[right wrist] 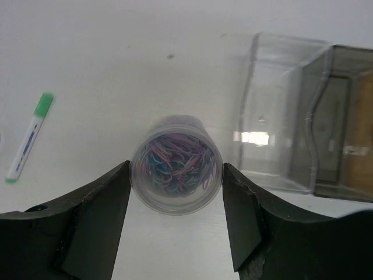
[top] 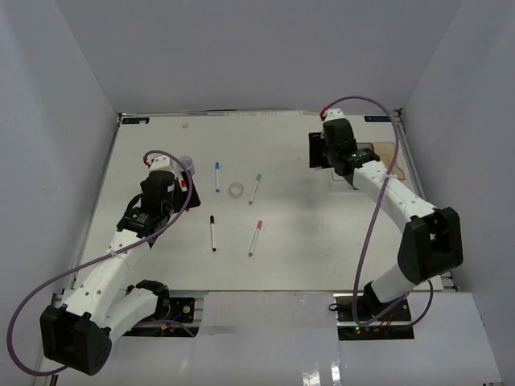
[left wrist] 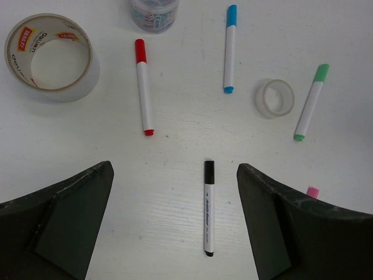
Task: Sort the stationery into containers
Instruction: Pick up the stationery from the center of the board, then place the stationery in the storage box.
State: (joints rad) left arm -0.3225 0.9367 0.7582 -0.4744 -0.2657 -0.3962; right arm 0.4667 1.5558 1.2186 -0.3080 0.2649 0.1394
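My left gripper [left wrist: 173,170] is open and empty above the table; it also shows in the top view [top: 167,181]. A black-capped marker [left wrist: 208,207] lies on the table between its fingers. Beyond lie a red-capped marker [left wrist: 143,87], a blue-capped marker [left wrist: 229,49], a green-capped marker [left wrist: 309,102], a small clear tape roll [left wrist: 275,98] and a large clear tape roll [left wrist: 52,57]. A pink-capped marker [top: 255,238] lies nearer the front. My right gripper [right wrist: 176,175] is shut on a clear round tub of coloured clips [right wrist: 175,166], left of the joined bins [right wrist: 303,111].
A second clear tub of clips [left wrist: 154,13] stands beyond the red marker. The row of bins [top: 378,154] sits at the back right, clear bin nearest my right gripper [top: 322,154], then smoky grey, then amber. White walls enclose the table on three sides.
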